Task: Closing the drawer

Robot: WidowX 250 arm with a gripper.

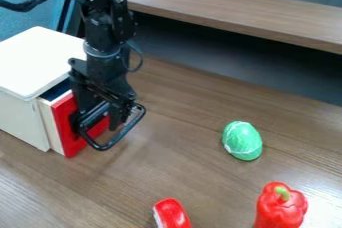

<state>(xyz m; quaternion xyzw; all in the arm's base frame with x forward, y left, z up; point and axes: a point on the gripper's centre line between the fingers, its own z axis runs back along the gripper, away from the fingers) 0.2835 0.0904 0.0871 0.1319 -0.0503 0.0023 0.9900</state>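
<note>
The black gripper [101,114] hangs at the upper left, right against the red drawer front [65,117] and partly covering it. A black looped handle [113,143] sticks out from that front, its upper part overlapping the gripper. The drawer [51,122] stands slightly out of the white cabinet [20,114], with a narrow dark gap showing behind the top of its front. How the gripper meets the handle is hard to make out.
A green egg-shaped object [242,141] lies right of centre. A red pepper [280,206] and a red-and-white object [172,214] are near the bottom edge. A raised wooden ledge [240,14] runs along the back.
</note>
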